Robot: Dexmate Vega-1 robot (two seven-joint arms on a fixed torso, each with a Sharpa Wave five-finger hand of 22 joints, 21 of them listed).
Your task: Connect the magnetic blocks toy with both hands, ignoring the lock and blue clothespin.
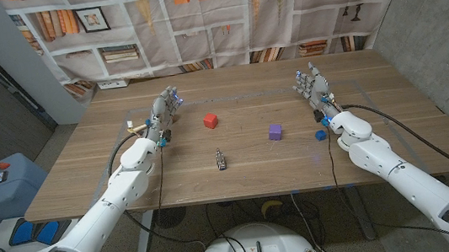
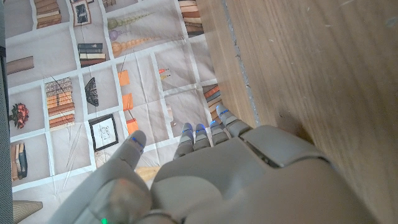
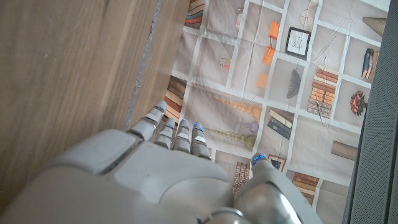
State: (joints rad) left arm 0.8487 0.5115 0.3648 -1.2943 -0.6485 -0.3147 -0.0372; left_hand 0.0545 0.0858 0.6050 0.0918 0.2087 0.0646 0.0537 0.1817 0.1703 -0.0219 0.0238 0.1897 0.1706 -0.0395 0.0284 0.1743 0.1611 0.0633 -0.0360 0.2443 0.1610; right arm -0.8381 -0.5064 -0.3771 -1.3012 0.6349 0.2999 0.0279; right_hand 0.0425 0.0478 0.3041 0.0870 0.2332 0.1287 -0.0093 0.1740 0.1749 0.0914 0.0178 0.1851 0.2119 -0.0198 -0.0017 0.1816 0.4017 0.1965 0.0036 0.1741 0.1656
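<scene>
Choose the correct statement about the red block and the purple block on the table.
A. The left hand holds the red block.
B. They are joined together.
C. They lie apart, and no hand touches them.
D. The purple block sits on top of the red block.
C. In the head view the red block and the purple block lie apart on the table, while the left hand and right hand hold nothing.
</scene>
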